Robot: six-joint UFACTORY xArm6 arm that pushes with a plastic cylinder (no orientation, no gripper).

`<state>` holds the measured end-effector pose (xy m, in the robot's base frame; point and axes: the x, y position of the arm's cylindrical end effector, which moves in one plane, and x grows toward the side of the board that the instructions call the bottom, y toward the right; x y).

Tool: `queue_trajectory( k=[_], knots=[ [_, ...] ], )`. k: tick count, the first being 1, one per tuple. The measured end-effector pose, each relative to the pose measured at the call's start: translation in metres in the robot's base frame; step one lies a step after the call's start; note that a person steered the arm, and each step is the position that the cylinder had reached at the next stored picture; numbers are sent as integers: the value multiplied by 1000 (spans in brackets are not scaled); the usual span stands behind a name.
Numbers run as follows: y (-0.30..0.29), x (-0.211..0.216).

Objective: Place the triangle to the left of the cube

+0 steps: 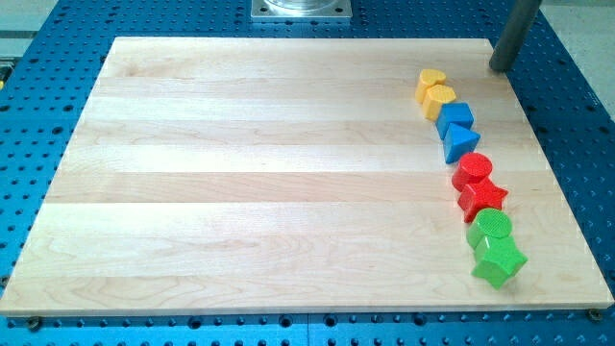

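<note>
A blue triangle [461,142] lies on the wooden board [269,173] at the view's right, touching the blue cube [455,117] just above it. They sit in a curved line of blocks. My tip [500,67] is at the view's top right, at the board's right edge, above and to the right of the cube and clear of all blocks.
In the same line: a yellow heart [430,81] and a yellow rounded block [438,98] above the cube; a red cylinder [473,170], red star [481,199], green cylinder [491,228] and green star [499,261] below the triangle. A metal mount [302,9] stands at the top.
</note>
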<state>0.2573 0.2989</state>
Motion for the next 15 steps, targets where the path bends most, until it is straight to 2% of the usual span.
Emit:
queue_trajectory(
  k=[8,9,10,11,13,14,15],
  knots=[
    [1,18],
    [6,22],
    [35,20],
    [44,58],
    [43,180],
    [21,217],
    [10,273]
  ],
)
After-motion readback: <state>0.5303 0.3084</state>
